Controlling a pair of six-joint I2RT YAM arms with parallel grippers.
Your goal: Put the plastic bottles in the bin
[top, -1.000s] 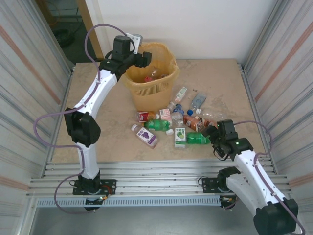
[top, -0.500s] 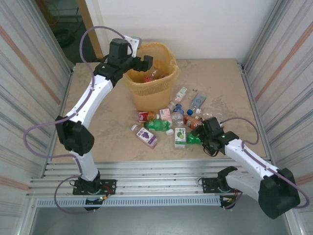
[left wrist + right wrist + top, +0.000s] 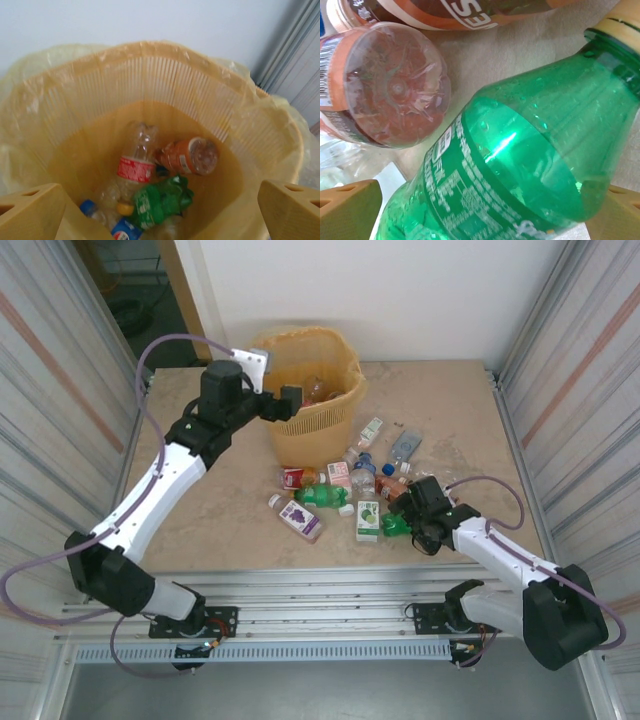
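by the bin (image 3: 310, 435), left fingers (image 3: 30, 210) released, drawn back, right fingers (image 3: 345, 205) spread, now astride green bottle (image 3: 520, 150)

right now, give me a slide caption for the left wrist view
View past the open left gripper into the lined bin: a red-labelled clear bottle, a brown bottle and a crushed green bottle.

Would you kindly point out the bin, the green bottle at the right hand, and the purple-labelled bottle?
bin (image 3: 312, 435), top external view, on its front wall.
green bottle (image 3: 520, 145), right wrist view, on its shoulder.
purple-labelled bottle (image 3: 301, 518), top external view, on its label.
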